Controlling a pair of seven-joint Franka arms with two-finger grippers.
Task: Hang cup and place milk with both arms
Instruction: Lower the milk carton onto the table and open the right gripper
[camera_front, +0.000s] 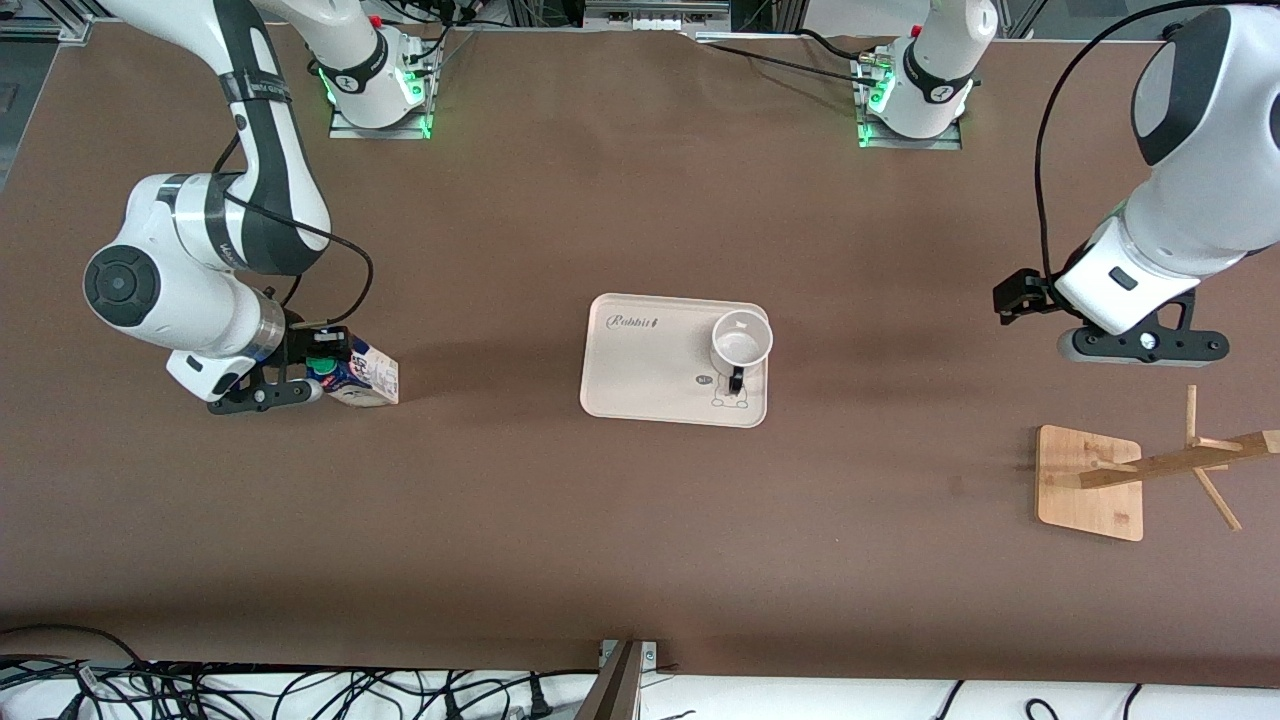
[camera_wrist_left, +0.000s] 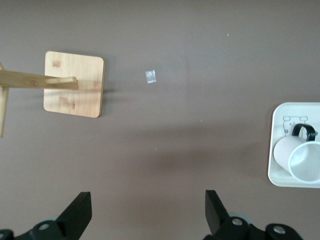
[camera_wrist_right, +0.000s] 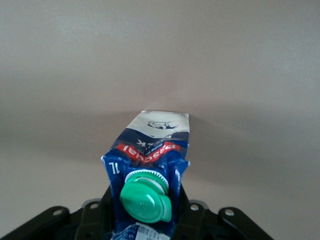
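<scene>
- The milk (camera_front: 362, 378) stands on the table near the right arm's end, well apart from the tray (camera_front: 640, 360).
- The right gripper (camera_front: 322, 365) is down at the milk and its fingers are opening around the top part of the carton, just by the green cap (camera_wrist_right: 146, 201).
- In the right wrist view the carton (camera_wrist_right: 150, 165) fills the space between the fingers, with the blue top and the red band turned to the camera.
- The cup (camera_front: 741, 340) stands upright on the tray, in the corner toward the left arm's end, with its mouth up.
- Its black handle (camera_front: 737, 378) points toward the front camera.
- The tray is pale, lies in the middle of the table, and carries the word "Rabbit" and a small drawn figure.
- The left gripper (camera_wrist_left: 149, 212) hangs in the air over bare table, between the tray and the rack (camera_front: 1140, 470); its fingers are wide apart and hold nothing.
- The left arm is moving.
- The rack is wooden, with a square base (camera_wrist_left: 74, 84) and a stem with pegs, and it stands near the left arm's end, nearer to the front camera than the left gripper's place.
- A small pale scrap (camera_wrist_left: 150, 76) lies on the table beside the rack base, apart from it.
</scene>
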